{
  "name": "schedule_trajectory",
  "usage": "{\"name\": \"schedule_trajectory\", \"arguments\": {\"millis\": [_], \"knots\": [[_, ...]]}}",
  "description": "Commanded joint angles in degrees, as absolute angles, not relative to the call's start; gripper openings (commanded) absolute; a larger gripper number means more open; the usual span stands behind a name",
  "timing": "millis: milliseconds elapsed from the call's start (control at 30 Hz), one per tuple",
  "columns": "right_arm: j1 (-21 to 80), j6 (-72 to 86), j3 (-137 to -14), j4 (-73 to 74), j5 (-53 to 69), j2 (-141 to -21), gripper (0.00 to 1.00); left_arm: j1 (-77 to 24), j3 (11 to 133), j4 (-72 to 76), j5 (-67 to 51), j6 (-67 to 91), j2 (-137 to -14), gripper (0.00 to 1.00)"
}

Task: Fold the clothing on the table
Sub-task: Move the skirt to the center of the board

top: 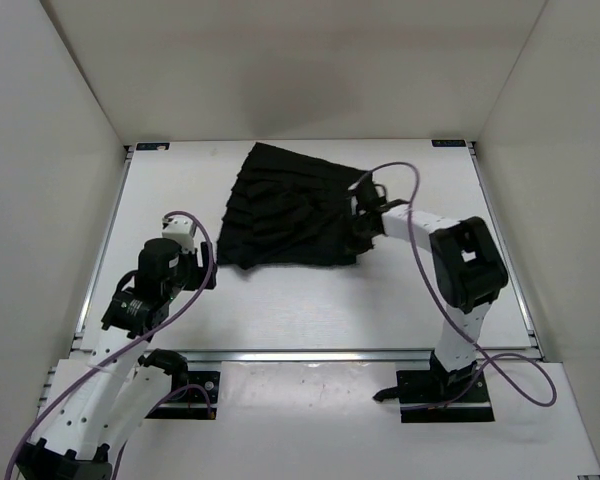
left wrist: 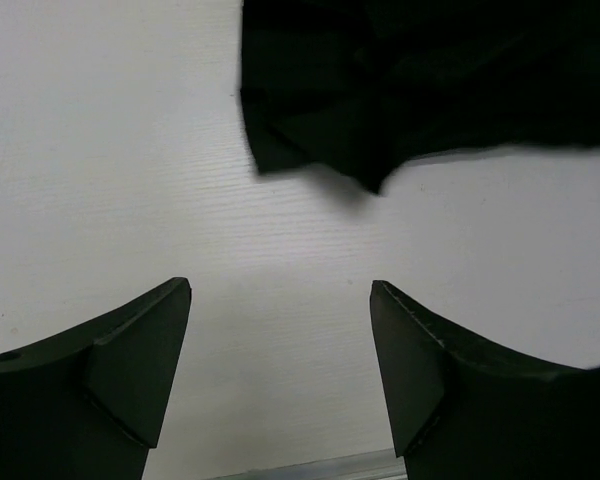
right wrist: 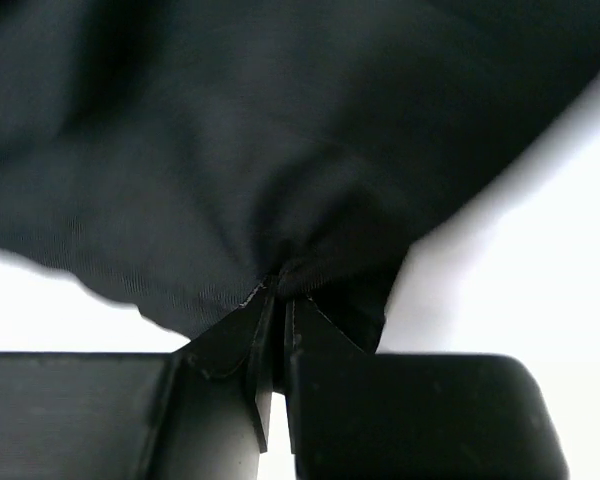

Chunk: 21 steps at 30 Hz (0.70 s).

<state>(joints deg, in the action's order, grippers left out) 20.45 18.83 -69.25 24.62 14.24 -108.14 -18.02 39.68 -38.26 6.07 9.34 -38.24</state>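
Left gripper (top: 204, 268): well above the table (top: 280, 310), just beside the near-left corner of the clothing (top: 285, 210).
Left fingers (left wrist: 130, 350): spread wide, with only bare white tabletop (left wrist: 100, 150) between them.
Left gripper vs fabric, wrist view: the gap between the tips (left wrist: 280, 290) faces a dark corner of the garment (left wrist: 410, 80), which lies ahead of the tips and apart from them.
Clothing position: far-centre of the table, a black pleated fan, narrow at the far end and wider toward the near edge. It lies mostly flat.
Clothing, right edge: drawn up into a pucker where it is gripped.
Right gripper (top: 360, 235): on the garment's right edge, toward its near-right corner.
Right fingers (right wrist: 230, 350): pressed together, pinching a fold of the black fabric (right wrist: 280, 130). The cloth gathers into the tips (right wrist: 277, 290).
Table beside right grip: white surface (right wrist: 540, 250) shows to the right of the fabric.
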Motion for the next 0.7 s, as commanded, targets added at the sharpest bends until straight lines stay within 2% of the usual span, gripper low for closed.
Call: {"name": "schedule_trajectory", "arguments": {"millis": [0,67,133,200,300,400,467,533,667], "knots": [[36.1,26.5,-66.4,16.9,26.2,-104.9,0.0,-16.3,38.7,-36.8,7.7,10.0,-36.8,0.8],[42.5,28.9,-67.2,11.0,33.3,-105.2,0.0,-15.6,38.6,-36.8,8.8,9.9,-36.7,0.77],[48.1,28.6,-70.7,9.2,34.9,-106.0,0.0,-15.6,39.8,-38.1,9.3,11.9,-36.1,0.76],[48.9,26.8,-71.7,10.3,34.4,-105.7,0.33,-14.8,41.1,-39.6,7.1,12.7,-35.9,0.77],[46.1,25.6,-68.6,10.3,30.7,-100.6,0.6,-14.5,42.7,-42.0,4.1,15.4,-36.9,0.77],[40.4,23.4,-64.7,12.7,25.5,-94.2,0.61,-17.2,45.6,-46.0,2.5,18.8,-40.9,0.74],[36.6,20.6,-62.7,15.5,24.3,-91.9,0.61,-16.5,45.6,-47.6,-4.3,20.2,-43.2,0.7],[33.5,16.6,-61.1,21.2,21.5,-90.3,0.61,-15.7,42.6,-48.0,-9.5,23.1,-44.5,0.69],[31.6,14.4,-55.3,24.5,18.6,-86.7,0.65,-18.8,35.5,-44.7,-10.1,30.0,-42.5,0.67]]}}
